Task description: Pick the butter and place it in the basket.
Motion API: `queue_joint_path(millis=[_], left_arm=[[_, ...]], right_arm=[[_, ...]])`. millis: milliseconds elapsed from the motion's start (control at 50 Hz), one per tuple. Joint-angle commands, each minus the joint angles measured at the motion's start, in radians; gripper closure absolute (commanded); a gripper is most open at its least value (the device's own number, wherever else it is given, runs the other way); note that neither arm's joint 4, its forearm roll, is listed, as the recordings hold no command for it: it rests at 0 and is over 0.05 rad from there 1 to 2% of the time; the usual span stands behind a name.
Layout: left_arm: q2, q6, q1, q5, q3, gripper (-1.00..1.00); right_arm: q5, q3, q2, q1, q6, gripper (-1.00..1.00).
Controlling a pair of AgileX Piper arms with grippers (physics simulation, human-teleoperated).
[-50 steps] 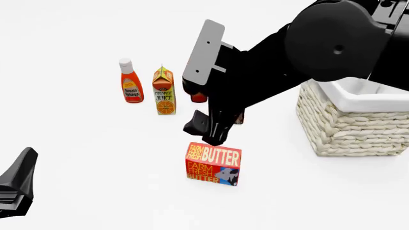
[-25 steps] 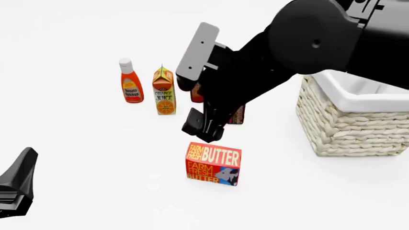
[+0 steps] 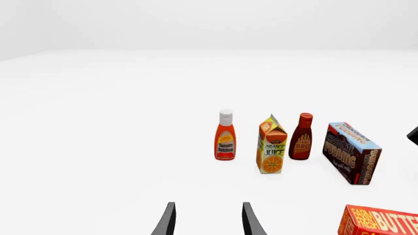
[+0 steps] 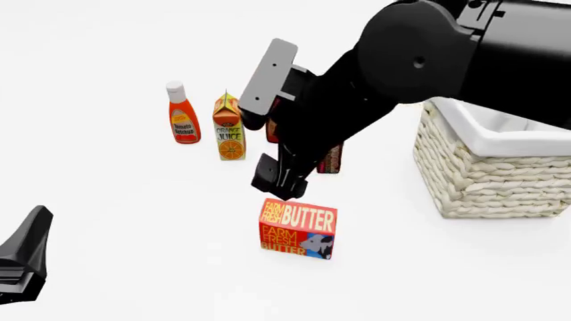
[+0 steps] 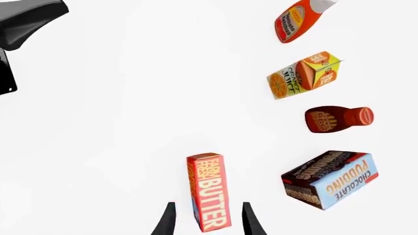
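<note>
white table point(image 4: 134, 267) carried the upright butter point(image 4: 298, 229); the right gripper point(image 5: 205, 220) hung above it, fingers spread on either side. the left gripper point(image 3: 207, 223) sat parted, well apart.

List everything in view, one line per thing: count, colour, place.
butter: 1, red-orange box, table front centre, under the right gripper
ketchup: 1, red bottle with white cap, back left
juice: 1, orange-yellow carton, right of the ketchup
BBQ sauce: 1, dark red-brown bottle, right of the juice
pudding: 1, brown and blue box, right of the BBQ sauce
basket: 1, cream woven, white liner, right side
left gripper: 1, black, open, near left, holding nothing
right gripper: 1, black, open, fingers straddling the butter
</note>
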Motion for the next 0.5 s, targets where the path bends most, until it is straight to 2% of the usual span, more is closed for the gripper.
queue_joint_path(millis=[20,300,500], left_arm=[[0.0,0.0,0.0,0.0,0.0,-1.0],[0.0,0.0,0.0,0.0,0.0,-1.0],[0.0,0.0,0.0,0.0,0.0,-1.0]], right_arm=[[0.005,-0.028,0.044,-0.016,-0.006,-1.0],[-0.006,-0.071,0.107,-0.075,-0.036,-1.0],[-0.012,-0.073,0.127,-0.068,-0.031,-1.0]])
